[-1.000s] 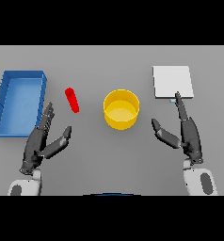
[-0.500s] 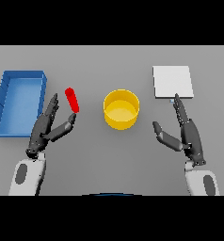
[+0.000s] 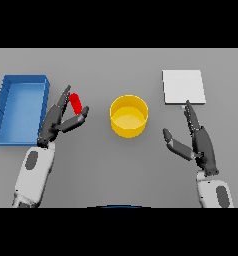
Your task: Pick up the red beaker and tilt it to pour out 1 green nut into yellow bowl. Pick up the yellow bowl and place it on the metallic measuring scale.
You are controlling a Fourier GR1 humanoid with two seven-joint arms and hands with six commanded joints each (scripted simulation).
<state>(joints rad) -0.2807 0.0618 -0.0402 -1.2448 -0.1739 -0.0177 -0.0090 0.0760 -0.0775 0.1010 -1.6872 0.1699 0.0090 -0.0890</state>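
Observation:
The red beaker, a small red cylinder, stands upright on the grey table left of centre. My left hand is at it, fingers straight on its left side and thumb by its lower end, open around it without closing. The yellow bowl stands at the table's middle; it is empty. The metallic measuring scale, a flat light square, lies at the back right. My right hand hovers open just in front of the scale, right of the bowl.
A blue tray with raised walls sits at the far left, right beside my left hand and forearm.
My left hand has moved forward and right until its fingers and thumb bracket the red beaker. The right hand has barely moved.

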